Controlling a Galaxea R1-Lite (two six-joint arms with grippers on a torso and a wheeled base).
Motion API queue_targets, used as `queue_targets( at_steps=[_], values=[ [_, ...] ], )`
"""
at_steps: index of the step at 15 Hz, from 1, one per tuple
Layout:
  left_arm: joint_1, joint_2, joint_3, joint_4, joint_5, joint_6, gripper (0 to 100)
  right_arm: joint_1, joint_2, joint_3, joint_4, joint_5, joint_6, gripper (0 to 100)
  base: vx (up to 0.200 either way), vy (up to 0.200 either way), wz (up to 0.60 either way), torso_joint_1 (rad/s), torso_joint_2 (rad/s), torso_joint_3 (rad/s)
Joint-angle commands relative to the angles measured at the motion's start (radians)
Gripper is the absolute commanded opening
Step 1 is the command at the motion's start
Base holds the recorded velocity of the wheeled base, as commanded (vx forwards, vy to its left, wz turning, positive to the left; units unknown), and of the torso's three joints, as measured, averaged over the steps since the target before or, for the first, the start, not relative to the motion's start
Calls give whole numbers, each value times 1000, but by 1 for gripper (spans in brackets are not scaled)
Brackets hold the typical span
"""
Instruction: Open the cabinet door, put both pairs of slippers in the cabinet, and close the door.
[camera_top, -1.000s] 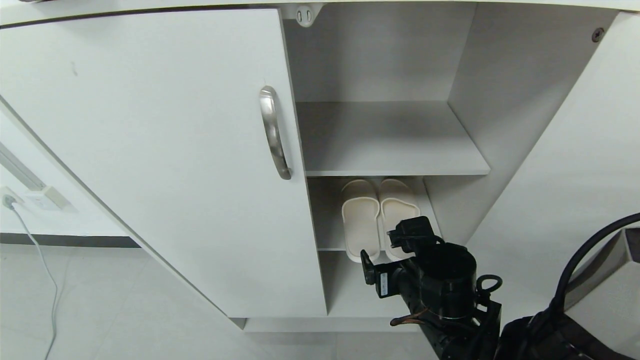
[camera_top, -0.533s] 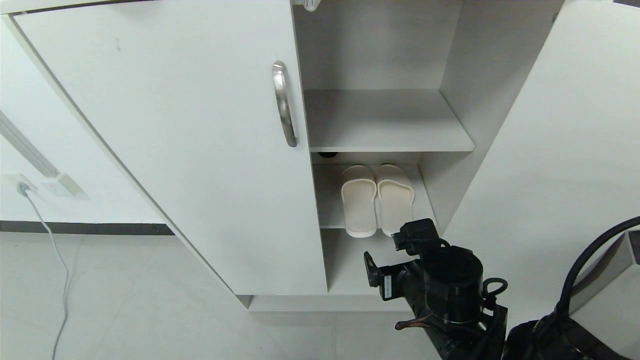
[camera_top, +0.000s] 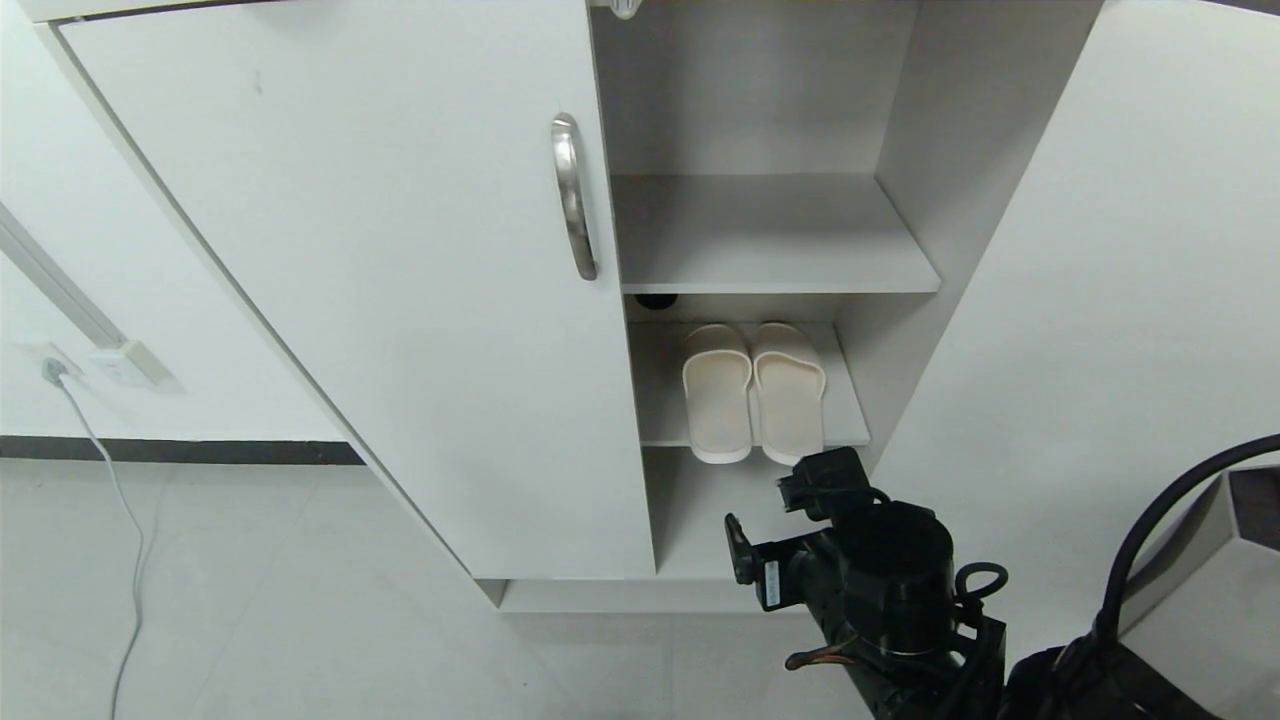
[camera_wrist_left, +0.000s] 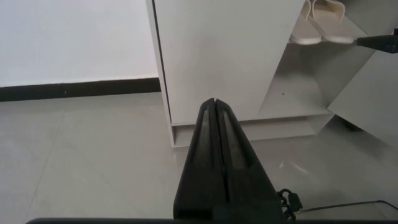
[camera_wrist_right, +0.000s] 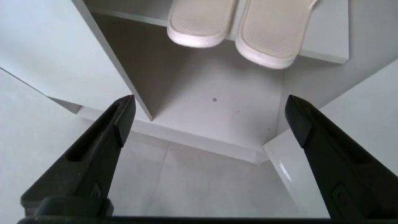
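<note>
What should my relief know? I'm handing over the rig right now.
Left gripper: fingers shut, empty, low over the floor before the cabinet.
Right gripper: fingers open, empty, facing the cabinet's bottom compartment, below the slippers.
Done: right door open; one pair of slippers on the middle shelf.
Left: second pair in, door closed.

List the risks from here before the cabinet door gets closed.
1. The slippers have heels overhanging the front edge of their shelf, so the open door may catch or shove them when it closes.
2. The right gripper, open, sits before the compartment under them. Raising it could knock them off, and the door could hit the arm.
</note>
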Motion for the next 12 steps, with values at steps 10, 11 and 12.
queue_targets(
  at_steps=[10, 11, 12],
  values=[
    [0, 1, 0, 0, 0, 2, 0, 2, 29, 6, -24, 1, 0, 100, 0, 0, 0, 1, 1, 51],
    [-1, 1, 0, 0, -2, 2, 0, 1, 29, 5, -24, 1, 0, 100, 0, 0, 0, -2, 12, 188],
    [0, 1, 0, 0, -2, 2, 0, 1, 29, 5, -24, 1, 0, 100, 0, 0, 0, 2, 17, 193]
  ],
)
